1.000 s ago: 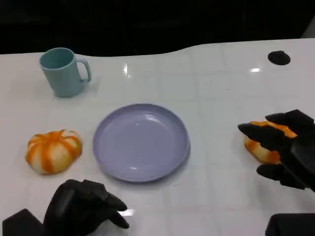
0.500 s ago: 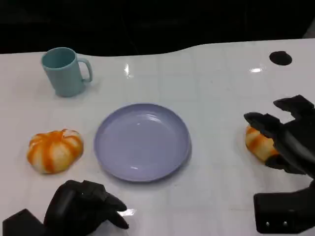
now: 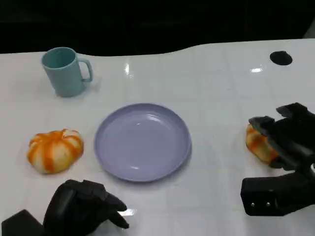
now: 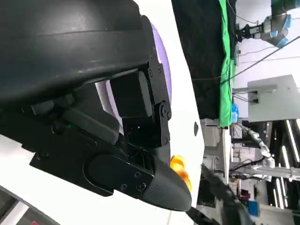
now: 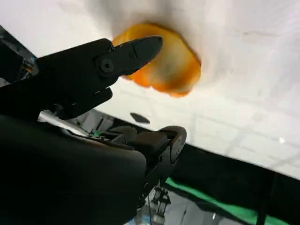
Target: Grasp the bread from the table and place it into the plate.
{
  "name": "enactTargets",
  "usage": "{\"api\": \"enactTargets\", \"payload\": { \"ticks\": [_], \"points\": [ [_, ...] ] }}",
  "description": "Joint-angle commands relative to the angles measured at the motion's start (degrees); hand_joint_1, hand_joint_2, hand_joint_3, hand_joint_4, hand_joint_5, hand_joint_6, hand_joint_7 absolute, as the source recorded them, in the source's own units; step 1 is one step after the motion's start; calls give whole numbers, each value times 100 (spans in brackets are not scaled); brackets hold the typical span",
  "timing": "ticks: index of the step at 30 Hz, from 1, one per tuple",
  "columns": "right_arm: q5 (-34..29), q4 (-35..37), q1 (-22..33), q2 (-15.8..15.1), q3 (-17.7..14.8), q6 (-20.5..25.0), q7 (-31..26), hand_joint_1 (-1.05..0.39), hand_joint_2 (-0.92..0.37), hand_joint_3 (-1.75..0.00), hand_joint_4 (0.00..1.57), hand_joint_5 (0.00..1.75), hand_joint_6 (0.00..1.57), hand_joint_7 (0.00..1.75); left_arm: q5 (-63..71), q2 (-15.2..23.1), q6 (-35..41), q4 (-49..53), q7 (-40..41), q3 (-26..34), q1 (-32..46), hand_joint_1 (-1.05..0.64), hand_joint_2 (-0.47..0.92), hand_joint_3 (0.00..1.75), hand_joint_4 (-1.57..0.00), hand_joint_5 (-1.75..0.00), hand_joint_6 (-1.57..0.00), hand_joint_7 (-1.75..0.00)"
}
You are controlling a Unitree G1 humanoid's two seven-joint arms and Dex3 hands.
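While the right hand is spreading over a glossy orange bread, the round lilac plate is lying bare at centre frame.

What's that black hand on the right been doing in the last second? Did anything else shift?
The right hand has come down over the bread, fingers spread around it, no grip visible yet. The plate, the cup, the other bread and the left hand stayed put.

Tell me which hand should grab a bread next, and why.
Right. The right hand is already spread over the bread on the table's right side, fingers apart around it. The left hand sits curled near the table's front edge, away from the other bread.
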Motion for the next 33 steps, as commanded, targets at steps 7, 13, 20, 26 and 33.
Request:
{"api": "enactTargets", "payload": {
  "ticks": [7,13,20,26,33],
  "points": [
    [480,1892,-850,179,370,135,-509,-47,-81,-1,30,7,38,0,-37,96,15,-130,-33,26,113,-105,89,0,-149,-57,-157,-24],
    [893,2798,-1186,288,481,-116,-1145,-40,-86,-2,44,10,46,3,-33,96,45,-158,-17,24,124,-105,89,0,-149,-57,-157,-24],
    [1388,3743,-1440,275,550,-1198,-2514,-13,-85,0,99,145,128,9,-6,89,29,-158,3,15,126,-105,89,0,-149,-57,-157,-25],
    [1490,4025,-1511,256,659,-1579,-3068,-9,-88,-1,84,174,139,16,13,72,73,-187,53,10,126,-105,89,0,-149,-57,-157,-25],
    [1527,3932,-1487,217,721,-1663,-3377,-10,-88,0,83,174,136,19,14,79,55,-247,45,6,175,-105,90,0,-150,-57,-157,-25]
  ]
}}
